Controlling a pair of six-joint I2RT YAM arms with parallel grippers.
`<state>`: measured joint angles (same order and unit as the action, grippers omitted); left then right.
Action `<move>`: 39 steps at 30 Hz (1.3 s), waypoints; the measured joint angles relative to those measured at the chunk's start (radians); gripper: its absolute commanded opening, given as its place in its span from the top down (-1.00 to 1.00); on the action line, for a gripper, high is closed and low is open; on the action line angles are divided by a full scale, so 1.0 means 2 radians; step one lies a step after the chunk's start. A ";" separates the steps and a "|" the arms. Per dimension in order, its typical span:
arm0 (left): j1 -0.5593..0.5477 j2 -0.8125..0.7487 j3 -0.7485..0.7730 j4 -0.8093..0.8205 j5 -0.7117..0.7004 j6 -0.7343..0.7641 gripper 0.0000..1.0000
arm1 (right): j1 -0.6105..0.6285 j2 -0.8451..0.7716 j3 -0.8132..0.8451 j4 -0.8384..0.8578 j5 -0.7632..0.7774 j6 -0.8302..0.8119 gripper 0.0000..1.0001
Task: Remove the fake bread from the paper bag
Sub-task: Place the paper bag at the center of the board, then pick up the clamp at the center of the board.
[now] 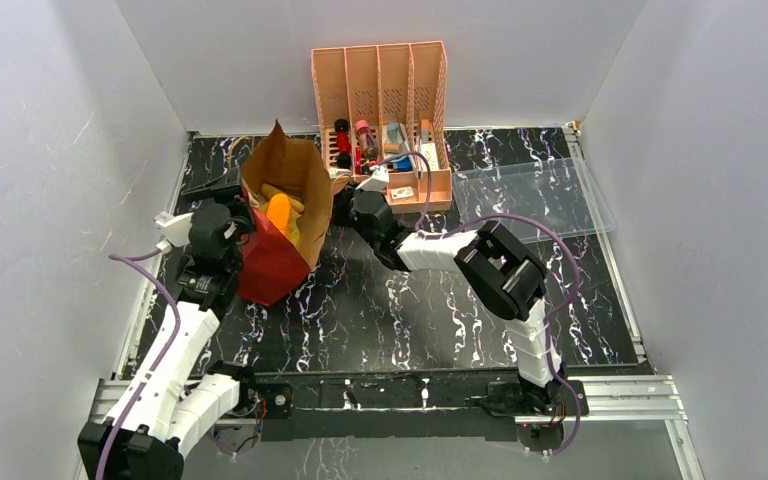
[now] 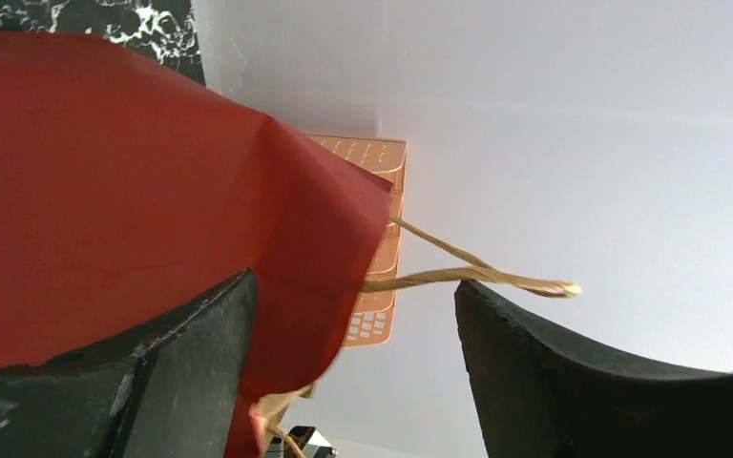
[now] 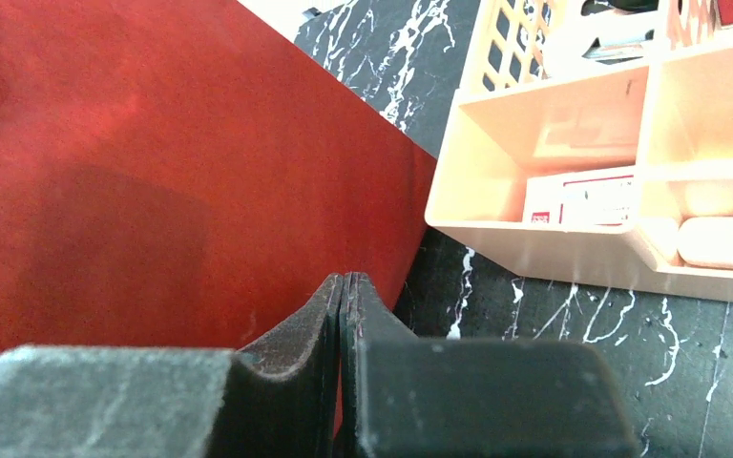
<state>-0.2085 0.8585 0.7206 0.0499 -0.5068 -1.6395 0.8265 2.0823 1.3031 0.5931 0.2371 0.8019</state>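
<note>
The paper bag (image 1: 295,170) lies tilted at the left, its brown mouth facing up and back and its red lower part (image 1: 268,268) toward me. Fake bread shows inside the mouth: an orange croissant (image 1: 280,213) and golden pieces (image 1: 290,197). My left gripper (image 1: 228,198) is at the bag's left edge, open; in the left wrist view (image 2: 353,315) the bag's red wall (image 2: 105,181) lies against one finger (image 2: 181,363), and a loop handle (image 2: 468,277) crosses the gap. My right gripper (image 1: 344,205) is at the bag's right side. In the right wrist view (image 3: 344,286) it is shut, close to the bag's red paper (image 3: 153,172).
The pink slotted organizer (image 1: 385,90) with small bottles and boxes stands at the back, just right of the bag; it shows in the right wrist view (image 3: 534,205). A clear plastic tray (image 1: 550,195) lies at the back right. White walls enclose the black marbled table (image 1: 410,310).
</note>
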 measured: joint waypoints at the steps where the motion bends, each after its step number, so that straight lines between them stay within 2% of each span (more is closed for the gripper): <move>1: 0.000 0.000 0.008 -0.005 0.000 0.009 -0.52 | 0.000 0.000 0.004 -0.001 -0.001 -0.002 1.00; 13: 0.000 -0.021 0.085 -0.078 -0.023 0.107 -0.55 | 0.000 0.022 0.056 -0.024 -0.020 -0.012 1.00; 27: 0.000 -0.081 0.089 -0.108 -0.084 0.193 -0.54 | 0.000 0.034 0.067 -0.037 -0.030 -0.016 1.00; 31: 0.000 -0.083 0.088 -0.108 -0.085 0.202 -0.54 | 0.000 0.032 0.067 -0.049 -0.025 -0.030 0.70; 35: 0.000 -0.089 0.089 -0.109 -0.087 0.216 -0.56 | 0.000 0.016 0.068 -0.101 0.001 -0.067 0.19; 39: 0.000 -0.101 0.092 -0.110 -0.087 0.237 -0.65 | -0.005 -0.017 0.078 -0.158 0.029 -0.108 -0.07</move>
<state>-0.2085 0.6564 0.9054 -0.1696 -0.6800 -1.1653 0.8158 2.0481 1.4593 0.2766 0.2950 0.5866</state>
